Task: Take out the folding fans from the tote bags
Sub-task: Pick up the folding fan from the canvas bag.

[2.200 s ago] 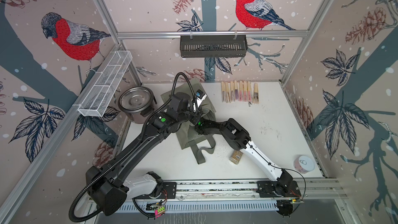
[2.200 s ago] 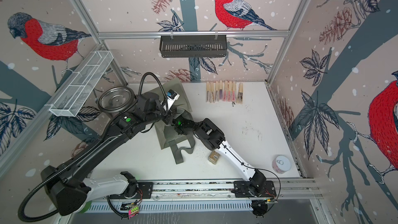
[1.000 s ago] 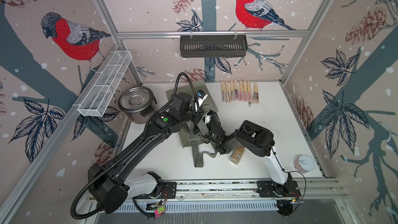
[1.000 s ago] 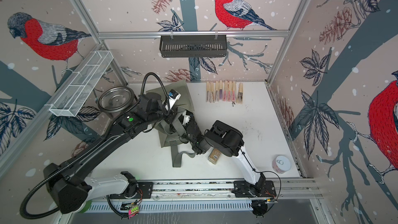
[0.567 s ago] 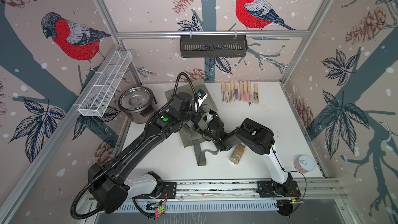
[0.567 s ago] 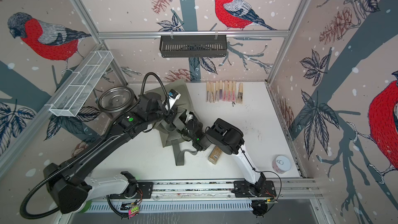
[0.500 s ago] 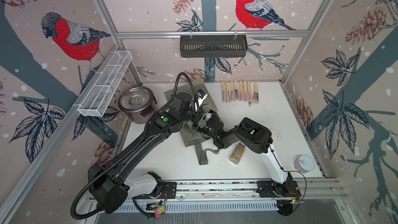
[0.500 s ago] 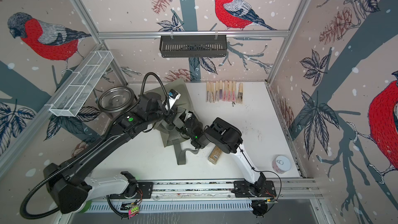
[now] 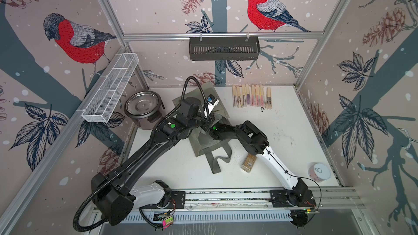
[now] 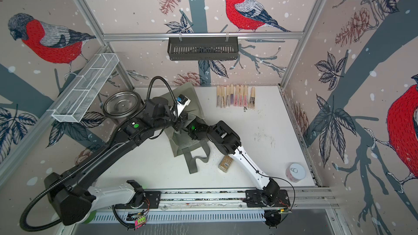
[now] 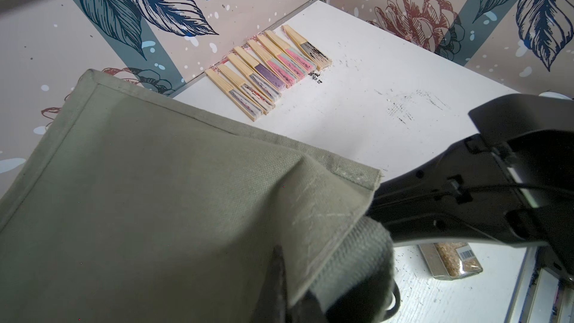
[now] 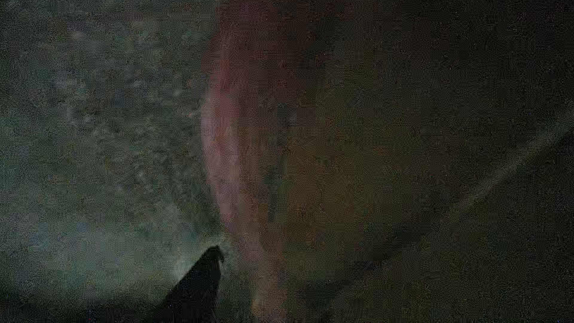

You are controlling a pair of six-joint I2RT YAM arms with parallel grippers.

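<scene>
So the fans point(image 9: 251, 96) that are already out sit in a neat row along the back edge of the bench point(image 9: 282, 154), side by side, well apart from everything else. We reckon there's at least one more in the bag point(image 9: 203, 141). The right wrist camera only gives a dark murky view with a blurry pinkish streak point(image 12: 223, 138), which could be a fan, but honestly we can't tell. These things should be light and stiff along the sticks. The folded leaf looks easy to crush and smooth bamboo can slip, so we'd pinch across the bamboo end, not the leaf. The bag is soft and floppy and lies left of the bench's middle, with its straps trailing toward the front edge. The left claw point(image 11: 310, 293) is clamped fully closed on the bag's rim near a strap, holding the mouth up. The right arm point(image 9: 251, 132) reaches in from the side. The right claw is buried inside the bag with just one fingertip point(image 12: 212, 259) showing, and it stands part open, but we can't tell whether it's got anything. Further out there's a steel pot point(image 9: 142, 107) by the back left corner, a spice jar point(image 9: 248, 162) lying near the straps, and a small tin point(image 9: 319, 171) at the front right corner.
</scene>
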